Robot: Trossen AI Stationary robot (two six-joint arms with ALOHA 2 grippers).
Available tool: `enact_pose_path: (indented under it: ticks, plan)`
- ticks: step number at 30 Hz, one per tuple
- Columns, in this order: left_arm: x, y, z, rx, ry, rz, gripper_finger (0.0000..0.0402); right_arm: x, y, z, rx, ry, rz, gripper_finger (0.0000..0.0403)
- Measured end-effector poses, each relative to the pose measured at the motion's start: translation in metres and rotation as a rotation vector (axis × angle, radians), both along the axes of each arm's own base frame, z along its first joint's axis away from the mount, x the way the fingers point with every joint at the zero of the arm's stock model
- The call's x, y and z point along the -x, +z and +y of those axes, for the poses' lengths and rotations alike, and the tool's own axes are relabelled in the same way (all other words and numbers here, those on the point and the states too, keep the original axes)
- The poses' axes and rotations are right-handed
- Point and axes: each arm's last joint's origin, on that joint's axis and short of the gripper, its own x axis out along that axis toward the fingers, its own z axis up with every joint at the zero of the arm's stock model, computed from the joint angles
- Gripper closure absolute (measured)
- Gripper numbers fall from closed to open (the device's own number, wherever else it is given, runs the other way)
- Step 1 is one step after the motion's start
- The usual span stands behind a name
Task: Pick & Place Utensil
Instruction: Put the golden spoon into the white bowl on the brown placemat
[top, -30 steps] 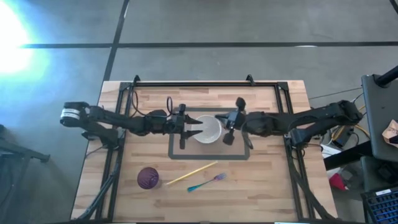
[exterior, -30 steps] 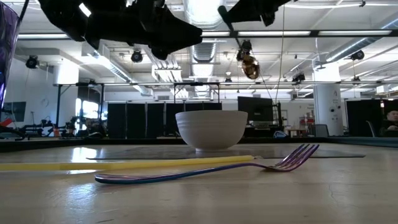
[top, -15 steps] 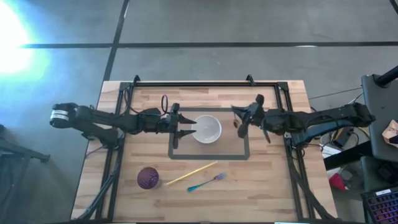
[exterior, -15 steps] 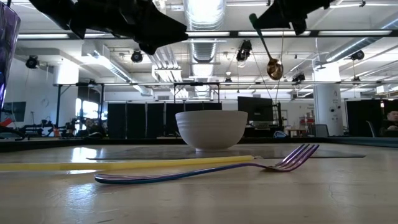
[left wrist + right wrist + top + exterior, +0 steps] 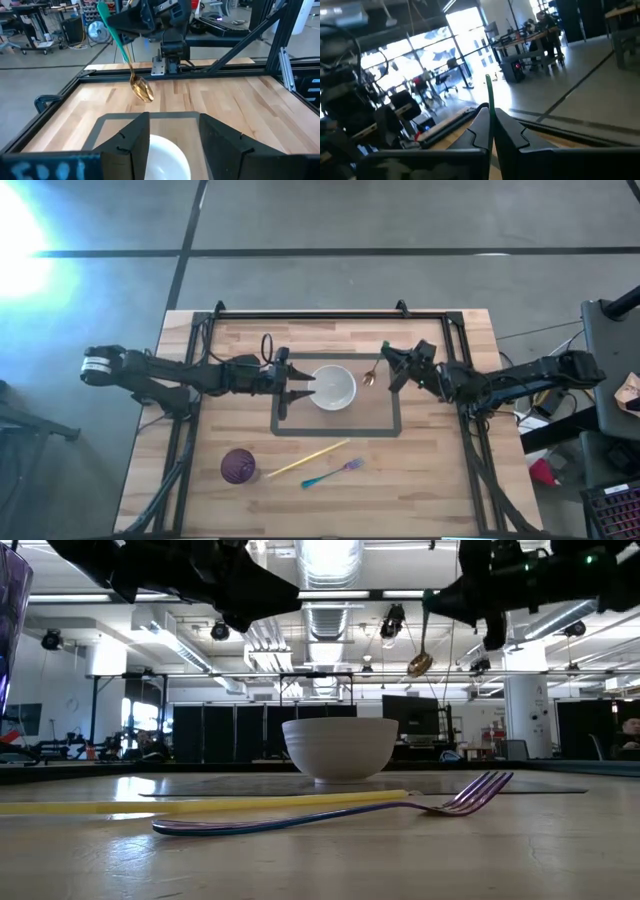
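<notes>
The spoon [image 5: 131, 60] has a slim green handle and a shiny gold bowl, and it hangs in the air at about three o'clock from the white bowl [image 5: 332, 387], over the grey mat [image 5: 384, 423]. Its long axis runs nearly upright, gold end pointing down, handle pinched in the right gripper [image 5: 392, 362]. The left gripper [image 5: 300, 386] hovers at the white bowl's nine o'clock, fingers spread.

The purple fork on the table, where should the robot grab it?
Best guess: the middle of the fork's thin handle, coming straight down. It lies flat on the table, and the yellow stick lies clear of its tines, so gripping the middle looks safe.
</notes>
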Motion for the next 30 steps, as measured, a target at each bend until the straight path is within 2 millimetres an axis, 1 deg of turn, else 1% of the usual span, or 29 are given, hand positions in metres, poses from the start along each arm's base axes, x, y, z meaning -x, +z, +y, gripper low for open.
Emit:
enact_pose_path:
  ticks: [4, 8, 12, 17, 20, 24, 30]
  plan:
    - [0.0, -0.001, -0.001, 0.001, -0.003, 0.009, 0.0236, 0.0, -0.015, -0.003, -0.052, -0.006, -0.051, 0.0394]
    - [0.0, -0.001, -0.001, 0.001, -0.003, 0.01, 0.0236, -0.008, -0.024, -0.003, -0.084, -0.002, -0.075, 0.0394]
    - [0.0, -0.001, -0.001, 0.001, -0.003, 0.008, 0.0236, -0.024, -0.026, -0.003, -0.085, -0.004, -0.063, 0.0394]
    - [0.0, -0.001, -0.001, 0.0, -0.003, 0.008, 0.0236, -0.048, -0.022, -0.006, -0.066, -0.017, -0.039, 0.0394]
    - [0.0, -0.001, -0.001, 0.0, -0.003, 0.008, 0.0236, -0.058, -0.019, -0.012, -0.059, -0.009, -0.043, 0.0394]
    - [0.0, -0.001, -0.001, 0.0, -0.003, 0.009, 0.0236, -0.066, -0.02, -0.024, -0.069, 0.058, -0.044, 0.0394]
    - [0.0, -0.001, -0.001, 0.0, -0.003, 0.01, 0.0236, -0.072, -0.035, -0.039, -0.123, 0.122, -0.012, 0.0394]
